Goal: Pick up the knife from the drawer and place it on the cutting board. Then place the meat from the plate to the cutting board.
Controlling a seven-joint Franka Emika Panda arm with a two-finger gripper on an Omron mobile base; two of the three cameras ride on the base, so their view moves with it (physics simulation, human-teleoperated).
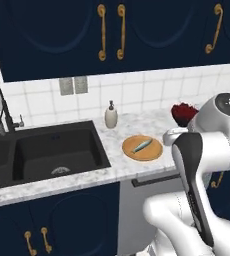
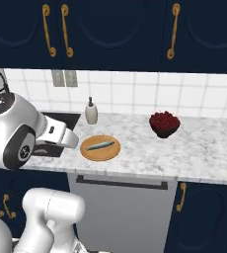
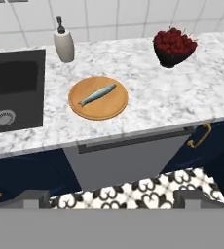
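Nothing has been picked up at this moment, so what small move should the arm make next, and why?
Probably bring the gripper down and forward toward the cabinet front below the counter, to find the drawer with the knife. Its jaws stand open and empty, hanging back above the patterned floor. The meat lies on the plate, and no knife shows on the counter.

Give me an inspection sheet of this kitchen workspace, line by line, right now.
Surface: marble counter, sink set in at its left.
Job's things: meat lying on the plate; knife, cutting board nothing seen.
Clutter: soap dispenser by the sink, bowl of red fruit at the back.
Grippers: gripper open, holding nothing, back from the counter.
Cables: nothing seen.
Surroundings: navy cabinets, tiled wall.
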